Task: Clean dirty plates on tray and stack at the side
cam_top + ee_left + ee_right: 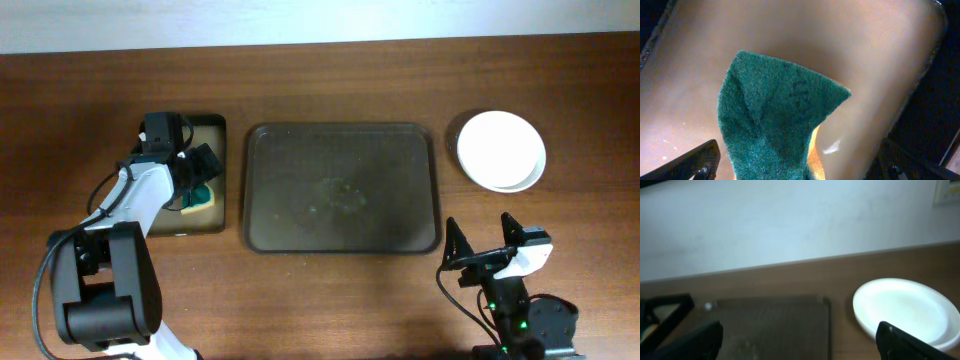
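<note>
Brown-grey tray (290, 165): bare, no plate on it; only faint pale marks (337, 196) near its middle.
White plates (500, 150): stacked on the table right of the tray, just past its far right corner. The top one looks clean. At least two rims show, but the count is unclear.
Progress: judged nearly finished, with clearing and stacking apparently done. What seems left is setting the sponge down for good and parking the arms.
Sponge (775, 125): green pad with a yellow underside, lying in the small black tray (215, 125) just left of the tray.
Left gripper (200, 172): over the small black tray, fingers spread wide on either side of the sponge and seemingly not pinching it.
Right gripper (483, 238): off the tray's near right corner, jaws apart, holding nothing.
Surface: dark reddish wooden table (330, 300), otherwise uncluttered around the tray.
Room: plain pale wall (790, 220) beyond the tray's far edge.
</note>
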`<state>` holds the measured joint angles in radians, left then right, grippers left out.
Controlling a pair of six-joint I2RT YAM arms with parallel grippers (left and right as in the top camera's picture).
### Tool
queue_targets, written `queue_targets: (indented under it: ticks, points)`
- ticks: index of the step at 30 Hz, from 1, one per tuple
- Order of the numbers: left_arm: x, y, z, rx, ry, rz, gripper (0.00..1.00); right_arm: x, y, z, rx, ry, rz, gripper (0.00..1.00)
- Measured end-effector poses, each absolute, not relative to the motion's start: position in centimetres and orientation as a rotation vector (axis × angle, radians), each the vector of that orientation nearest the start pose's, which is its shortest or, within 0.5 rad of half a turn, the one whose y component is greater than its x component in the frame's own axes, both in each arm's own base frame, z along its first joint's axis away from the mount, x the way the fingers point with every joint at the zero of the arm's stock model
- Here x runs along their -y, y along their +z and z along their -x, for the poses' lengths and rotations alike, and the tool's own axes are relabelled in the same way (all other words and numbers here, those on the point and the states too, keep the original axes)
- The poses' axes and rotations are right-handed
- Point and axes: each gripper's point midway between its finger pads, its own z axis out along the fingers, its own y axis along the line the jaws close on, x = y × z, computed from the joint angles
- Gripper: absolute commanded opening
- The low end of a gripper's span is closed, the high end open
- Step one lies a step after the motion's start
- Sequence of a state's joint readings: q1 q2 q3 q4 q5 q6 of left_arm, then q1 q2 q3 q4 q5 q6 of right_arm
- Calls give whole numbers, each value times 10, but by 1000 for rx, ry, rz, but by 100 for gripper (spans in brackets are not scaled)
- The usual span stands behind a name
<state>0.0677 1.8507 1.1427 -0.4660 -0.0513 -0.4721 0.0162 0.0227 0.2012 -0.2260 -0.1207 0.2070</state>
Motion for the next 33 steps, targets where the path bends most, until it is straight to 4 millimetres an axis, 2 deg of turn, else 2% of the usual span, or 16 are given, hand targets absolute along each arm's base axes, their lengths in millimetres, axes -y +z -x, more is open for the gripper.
queue_targets:
  ticks: [8, 15, 33]
  points:
    - [-37, 27, -411, -2639, -41, 745, 99, -20, 184, -245, -1562, 250, -78, 98]
    - [-37, 27, -411, -2639, -42, 745, 99, -8, 158, -246, -1646, 191, -142, 98]
    - [-37, 27, -411, -2639, -42, 745, 99, -4, 158, -246, -1646, 143, -130, 98]
